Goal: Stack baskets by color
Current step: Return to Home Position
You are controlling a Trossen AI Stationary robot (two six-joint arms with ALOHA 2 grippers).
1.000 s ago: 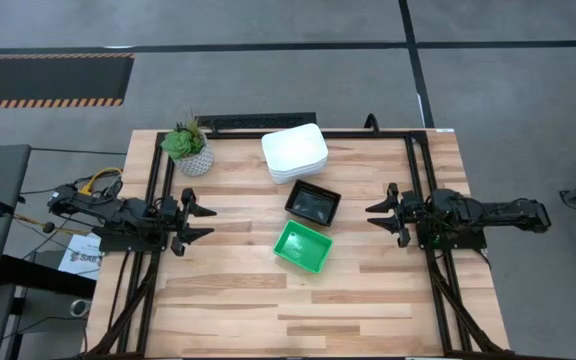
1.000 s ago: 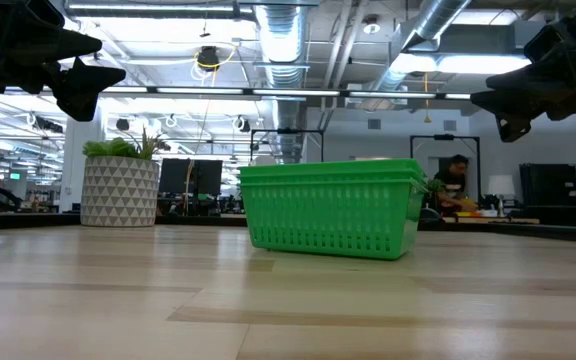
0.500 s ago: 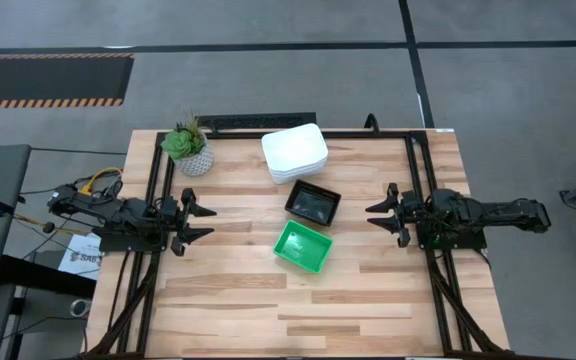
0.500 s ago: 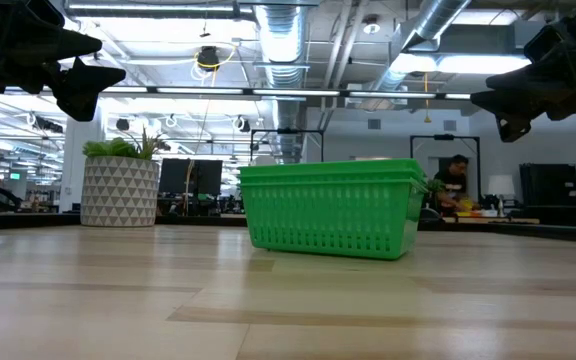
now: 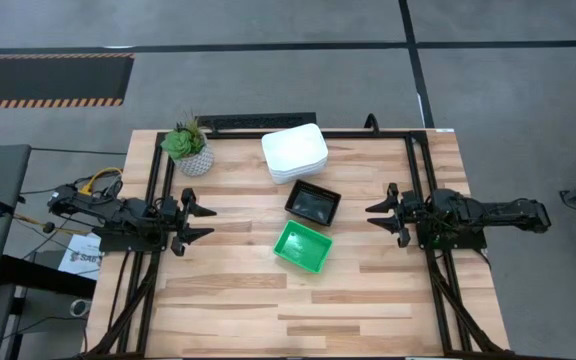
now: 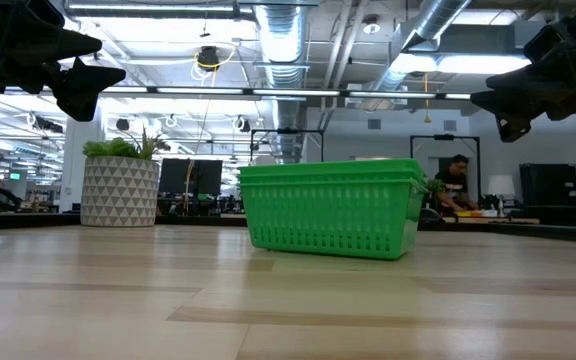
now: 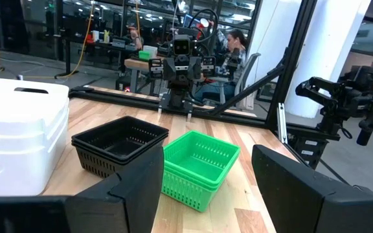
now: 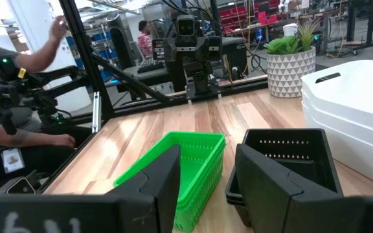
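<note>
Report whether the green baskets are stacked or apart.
Stacked. The green baskets sit nested in one pile; the low view shows their rims layered.

A small potted plant (image 5: pixel 190 148) in a patterned white pot stands at eleven o'clock on the wooden tabletop (image 5: pixel 238 300). Beyond it, toward ten o'clock, a dark mat (image 5: pixel 48 80) with an orange-striped edge lies on the grey floor (image 5: pixel 508 90).

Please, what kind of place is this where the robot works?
Probably a robotics lab or open workshop: bare ceiling ducts, dark screens on benches beyond the wooden table, and a person at a desk behind. The left claw and right claw hang open at the table's sides.
</note>
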